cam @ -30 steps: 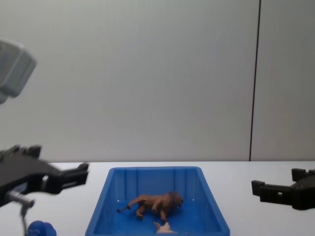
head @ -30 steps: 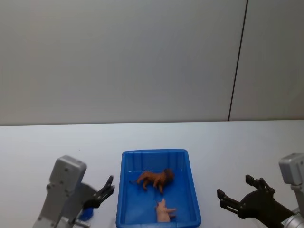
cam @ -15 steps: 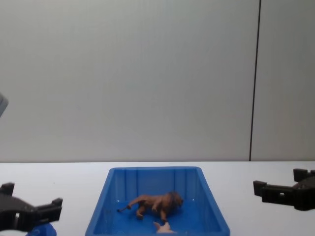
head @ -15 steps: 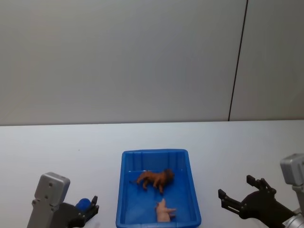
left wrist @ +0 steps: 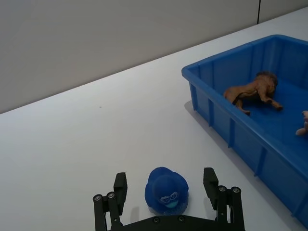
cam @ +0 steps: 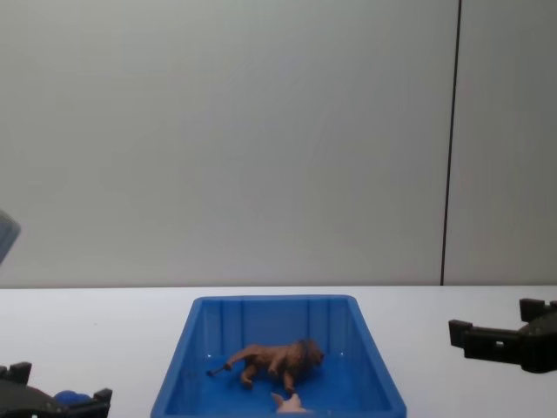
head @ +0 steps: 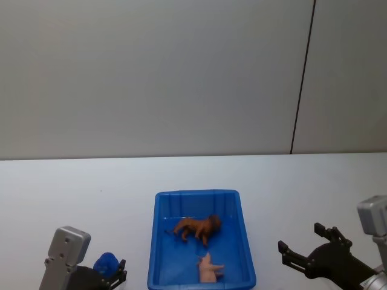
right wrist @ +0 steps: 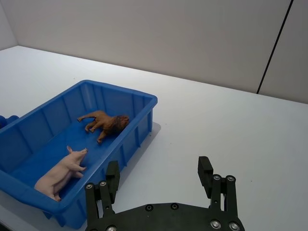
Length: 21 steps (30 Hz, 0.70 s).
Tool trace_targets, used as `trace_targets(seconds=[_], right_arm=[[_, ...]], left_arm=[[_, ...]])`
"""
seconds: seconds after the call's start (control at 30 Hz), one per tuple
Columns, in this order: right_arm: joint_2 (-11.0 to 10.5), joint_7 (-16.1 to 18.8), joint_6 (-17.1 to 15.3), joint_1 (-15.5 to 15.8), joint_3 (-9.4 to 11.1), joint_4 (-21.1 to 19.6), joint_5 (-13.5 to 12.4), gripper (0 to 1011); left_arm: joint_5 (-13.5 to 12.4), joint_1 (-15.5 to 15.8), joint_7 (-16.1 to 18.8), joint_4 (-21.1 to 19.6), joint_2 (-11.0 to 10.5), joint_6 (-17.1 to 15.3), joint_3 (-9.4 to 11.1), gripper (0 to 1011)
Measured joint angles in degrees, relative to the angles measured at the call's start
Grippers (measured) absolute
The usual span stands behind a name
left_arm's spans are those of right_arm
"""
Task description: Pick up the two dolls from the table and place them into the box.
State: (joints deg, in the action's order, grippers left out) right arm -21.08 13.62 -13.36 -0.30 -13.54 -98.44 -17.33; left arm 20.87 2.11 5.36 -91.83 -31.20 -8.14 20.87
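The brown lion lies on its side in the blue box. The pink pig is near it, maybe lying on its side. The box sits on the white table.

Glossy plastic box — matt white table

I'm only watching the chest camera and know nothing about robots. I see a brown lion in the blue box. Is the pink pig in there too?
Observer: Yes. The pig is inside the box, nearer the robot than the lion.
Operator: What is the left hand doing?
Observer: Its open fingers flank a small blue lumpy object on the table, outside the box.
Operator: And the right hand?
Observer: Open and empty, over bare table beside the box.
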Motion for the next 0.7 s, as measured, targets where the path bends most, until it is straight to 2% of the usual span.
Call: trace_targets(seconds=[0.37, 0.57, 0.6, 0.7], right_arm=[[0.0, 0.0, 0.0, 0.0, 0.0, 0.0, 0.0, 1001], [0.0, 0.0, 0.0, 0.0, 0.0, 0.0, 0.0, 1001], [0.0, 0.0, 0.0, 0.0, 0.0, 0.0, 0.0, 1001], [0.0, 0.0, 0.0, 0.0, 0.0, 0.0, 0.0, 1001]], left_arm=[[-1.8, 2.4, -3.6, 4.8, 1.8, -0.4, 0.1, 1001], [-2.9, 3.4, -5.2, 6.9, 2.6, -0.9, 0.1, 864], [-3.2, 3.8, -5.6, 7.6, 2.8, -1.1, 0.1, 797], [-3.5, 4.1, -6.1, 8.2, 3.0, -1.2, 0.1, 704]])
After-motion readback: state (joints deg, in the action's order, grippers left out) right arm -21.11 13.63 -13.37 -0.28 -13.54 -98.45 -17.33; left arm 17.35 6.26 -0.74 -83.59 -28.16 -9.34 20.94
